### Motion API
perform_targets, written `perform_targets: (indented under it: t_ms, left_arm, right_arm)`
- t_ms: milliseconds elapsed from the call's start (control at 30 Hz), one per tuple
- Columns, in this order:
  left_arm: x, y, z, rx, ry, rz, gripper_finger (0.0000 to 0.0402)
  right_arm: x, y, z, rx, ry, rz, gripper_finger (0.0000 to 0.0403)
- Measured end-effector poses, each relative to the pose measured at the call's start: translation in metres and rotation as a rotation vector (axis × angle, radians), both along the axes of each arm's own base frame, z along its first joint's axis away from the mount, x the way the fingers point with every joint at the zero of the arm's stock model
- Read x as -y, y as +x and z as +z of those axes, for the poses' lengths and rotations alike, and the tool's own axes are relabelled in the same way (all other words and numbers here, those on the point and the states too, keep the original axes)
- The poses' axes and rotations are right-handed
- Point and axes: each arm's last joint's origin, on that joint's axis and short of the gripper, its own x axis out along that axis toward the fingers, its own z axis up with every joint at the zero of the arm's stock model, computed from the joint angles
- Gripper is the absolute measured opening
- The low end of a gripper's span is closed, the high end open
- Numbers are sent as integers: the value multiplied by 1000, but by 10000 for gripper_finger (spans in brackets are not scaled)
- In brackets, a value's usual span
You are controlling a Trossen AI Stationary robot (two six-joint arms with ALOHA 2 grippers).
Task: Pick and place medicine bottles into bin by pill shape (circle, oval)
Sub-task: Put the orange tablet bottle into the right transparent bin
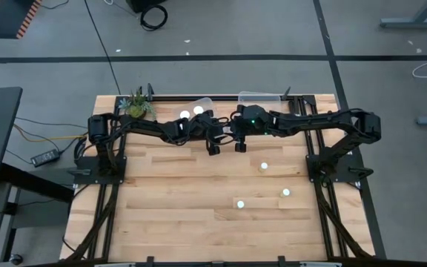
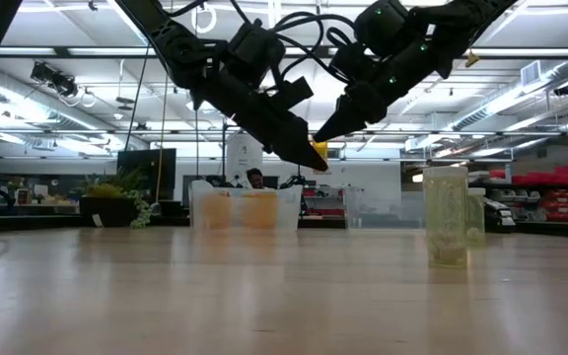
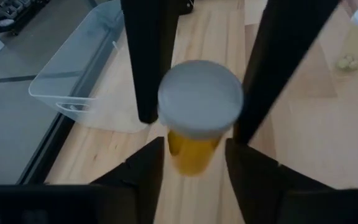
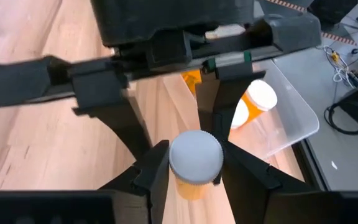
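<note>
A medicine bottle, orange with a round white cap, hangs upright in the air over the far middle of the table, where both grippers meet. My right gripper is shut on it, reaching in from the table's right. My left gripper comes from the left; its fingers stand open, close on either side of the orange body, with a thin gap on each side. In the low view the bottle shows as a yellow spot between the two sets of fingertips. My right gripper pinches the bottle's white cap by its rim between the two fingers. The fingers come slanting down from the table's right side. The bottle sits upright in the hold, cap up and body hanging below, lifted well clear of the table.
A clear bin at the far edge holds two white-capped bottles; a second clear bin stands to its right. Three more bottles stand on the right half. A small plant sits at the far left corner.
</note>
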Motion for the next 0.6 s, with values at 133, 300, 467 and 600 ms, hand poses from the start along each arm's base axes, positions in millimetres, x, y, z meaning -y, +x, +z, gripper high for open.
perform_targets:
  t_ms: [133,300,467,600]
  left_arm:
    - [0,-1,-2,-27,-6,2,220]
    - [-4,-5,-6,-68,-18,14,244]
    - [-6,-8,-10,-112,-40,27,232]
    - [-10,-10,-10,-123,-32,32,215]
  right_arm:
    - [1,-2,-2,-28,-10,-18,143]
    - [8,-6,-4,-60,-3,-45,143]
    - [21,-22,4,-88,13,-106,143]
    - [41,-37,14,-61,12,-189,143]
